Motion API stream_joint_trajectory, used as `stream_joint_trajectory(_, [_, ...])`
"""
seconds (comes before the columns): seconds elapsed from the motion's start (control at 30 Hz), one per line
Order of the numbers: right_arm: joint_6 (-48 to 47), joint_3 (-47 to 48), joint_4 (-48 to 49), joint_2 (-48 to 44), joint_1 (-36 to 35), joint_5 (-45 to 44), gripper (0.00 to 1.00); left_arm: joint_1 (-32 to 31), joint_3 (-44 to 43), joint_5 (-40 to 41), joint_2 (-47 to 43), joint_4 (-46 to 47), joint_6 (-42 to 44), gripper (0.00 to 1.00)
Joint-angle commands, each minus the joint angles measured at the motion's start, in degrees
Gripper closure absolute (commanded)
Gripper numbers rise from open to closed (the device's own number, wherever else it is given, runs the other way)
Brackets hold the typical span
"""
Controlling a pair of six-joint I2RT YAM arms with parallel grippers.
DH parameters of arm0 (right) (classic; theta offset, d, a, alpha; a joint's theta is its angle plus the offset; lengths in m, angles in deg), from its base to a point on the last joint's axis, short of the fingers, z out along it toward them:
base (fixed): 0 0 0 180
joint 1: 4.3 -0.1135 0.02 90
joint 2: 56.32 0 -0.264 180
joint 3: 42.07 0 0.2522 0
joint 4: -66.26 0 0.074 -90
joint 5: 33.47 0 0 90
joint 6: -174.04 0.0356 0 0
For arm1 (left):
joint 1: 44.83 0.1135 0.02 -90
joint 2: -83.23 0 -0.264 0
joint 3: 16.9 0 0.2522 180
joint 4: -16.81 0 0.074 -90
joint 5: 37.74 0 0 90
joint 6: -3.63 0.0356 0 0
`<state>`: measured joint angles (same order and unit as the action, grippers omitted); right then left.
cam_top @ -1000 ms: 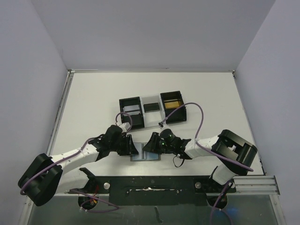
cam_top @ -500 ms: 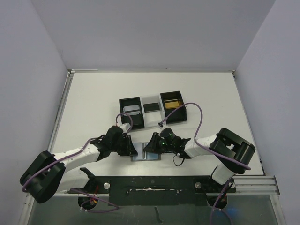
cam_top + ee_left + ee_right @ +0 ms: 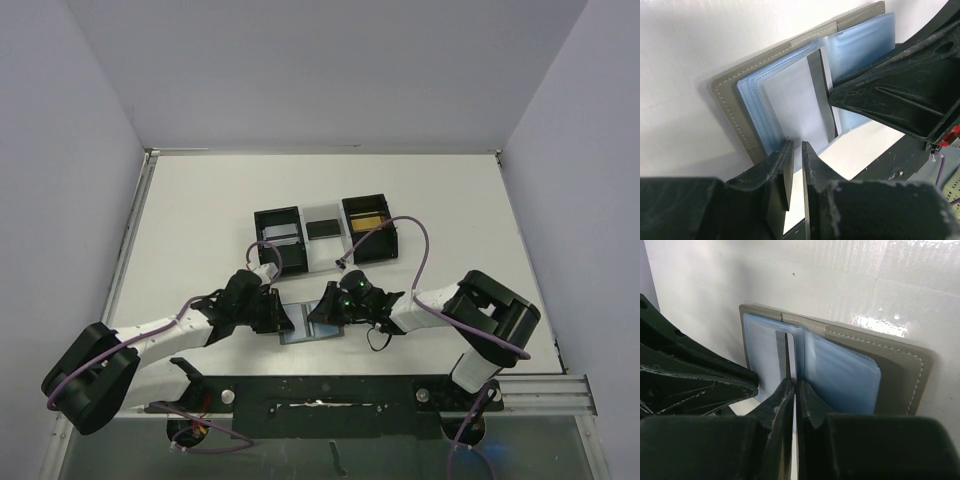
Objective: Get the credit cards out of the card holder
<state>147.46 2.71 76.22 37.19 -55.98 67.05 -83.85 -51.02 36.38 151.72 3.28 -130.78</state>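
Observation:
The grey card holder [image 3: 310, 327] lies open on the table between my two grippers, its blue plastic sleeves facing up. In the left wrist view the card holder [image 3: 730, 105] holds a white credit card [image 3: 797, 102] with a dark stripe, partly raised from the sleeves. My left gripper [image 3: 795, 146] is closed on the near edge of a sleeve. My right gripper [image 3: 793, 384] is shut on the card [image 3: 788, 347], seen edge-on above the card holder [image 3: 905, 375]. In the top view the left gripper [image 3: 285, 318] and right gripper [image 3: 322, 312] meet over the holder.
A black-and-white three-compartment tray [image 3: 322, 255] stands behind the holder, with a white card [image 3: 280, 236], a black card [image 3: 322, 228] and a gold card [image 3: 368, 220] in it. Purple cables loop above both wrists. A black rail [image 3: 330, 395] runs along the near edge.
My right arm has shifted slightly to the left. The left gripper and the card holder have stayed in place.

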Motion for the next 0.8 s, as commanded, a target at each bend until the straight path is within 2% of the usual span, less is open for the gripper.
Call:
stream_joint_trajectory(0.0, [-1.5, 1.6, -1.1, -2.0, -0.9, 0.9, 1.00, -0.4, 1.6, 4.2, 0.2, -0.3, 0.7, 0.86])
stream_joint_trajectory(0.2, [-4.3, 1.2, -4.9, -5.7, 0.3, 0.5, 1.00, -0.5, 1.9, 5.5, -1.0, -0.8, 0.4, 0.86])
stream_joint_trajectory(0.67, [-4.1, -0.6, -3.9, -6.6, 3.6, 3.2, 1.00, -0.5, 1.7, 6.0, -3.8, -1.5, 0.9, 0.86])
stream_joint_trajectory(0.77, [-4.1, -0.4, -4.3, -5.8, 3.7, 3.3, 1.00, -0.5, 0.9, 6.0, -5.7, -0.8, -0.1, 0.80])
